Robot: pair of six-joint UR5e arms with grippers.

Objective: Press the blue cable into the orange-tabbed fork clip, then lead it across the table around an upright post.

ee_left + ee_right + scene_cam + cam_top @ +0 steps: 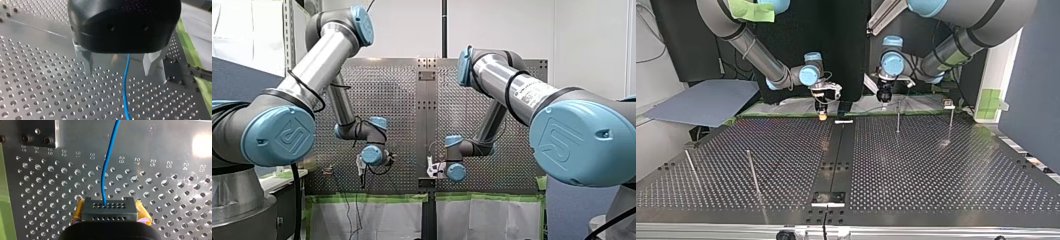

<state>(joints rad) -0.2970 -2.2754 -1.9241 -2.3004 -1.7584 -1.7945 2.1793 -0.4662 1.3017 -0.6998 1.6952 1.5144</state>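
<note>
The blue cable (107, 170) comes out of a dark grey block with rows of holes (110, 208). My right gripper (110, 212) is shut on that block, with its yellow pads (79, 207) against both sides. In the left wrist view the blue cable (125, 95) runs loose between the metal fingers (88, 61) of my left gripper (119, 67), which is open just above the perforated plate. Both grippers hang close together at the far edge: my right gripper (822, 109) and my left gripper (883, 95). A small clip (948, 104) tops a thin post at the top view's right.
Thin upright posts stand on the perforated table (936, 190): one (898, 120) near my left gripper and two (753, 172) (690, 165) at the top view's left. A small white piece (843, 121) lies on the centre strip, and a black plate (828, 197) sits at its near end.
</note>
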